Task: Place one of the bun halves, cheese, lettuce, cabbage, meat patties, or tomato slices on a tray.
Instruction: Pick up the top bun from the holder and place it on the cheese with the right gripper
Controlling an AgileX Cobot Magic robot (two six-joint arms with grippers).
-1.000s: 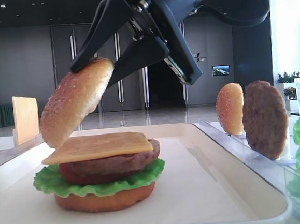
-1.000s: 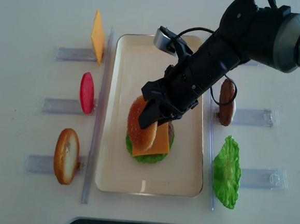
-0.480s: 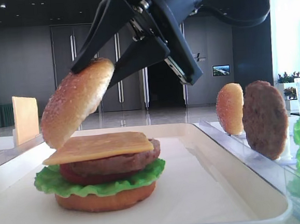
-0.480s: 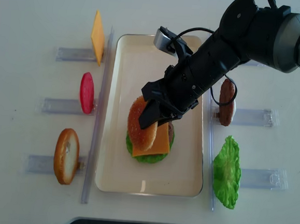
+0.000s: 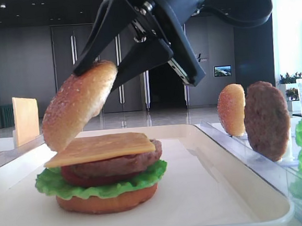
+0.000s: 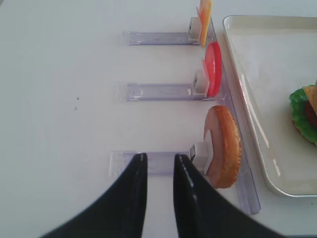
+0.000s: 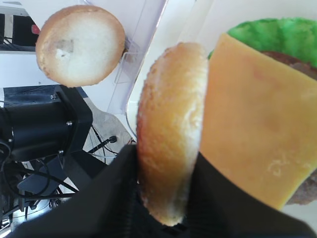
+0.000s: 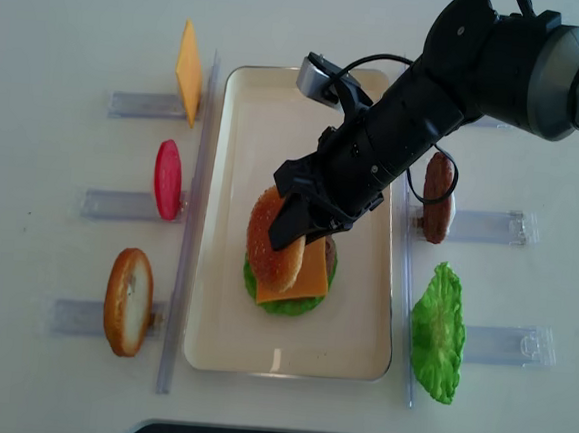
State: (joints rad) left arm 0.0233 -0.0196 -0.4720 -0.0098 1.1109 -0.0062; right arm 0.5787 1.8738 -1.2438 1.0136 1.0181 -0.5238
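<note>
A burger stack stands on the cream tray [image 5: 210, 197]: bottom bun, lettuce [image 5: 102, 186], tomato, meat patty [image 5: 121, 162] and a cheese slice [image 5: 101, 146] on top. My right gripper [image 5: 97, 78] is shut on the rim of a domed bun half [image 5: 80, 105]. The bun half hangs steeply tilted over the stack's left side, with its lower edge at the cheese's left edge. From above, the bun half [image 8: 273, 237] covers the stack's left part. In the right wrist view both fingers pinch the bun half [image 7: 171, 124] beside the cheese [image 7: 252, 134]. My left gripper [image 6: 159, 157] hovers open and empty over a clear rack.
Clear racks flank the tray [image 8: 247, 123]. Those on the left hold a cheese slice [image 8: 188, 71], a tomato slice [image 8: 167, 179] and a bun [image 8: 128, 301]. Those on the right hold a patty [image 8: 436, 196] and a lettuce leaf [image 8: 438, 332].
The right gripper and the held bun half have shifted very slightly down and to the right, towards the cheese. The burger stack has also shifted very slightly to the right. Nothing else has moved.
</note>
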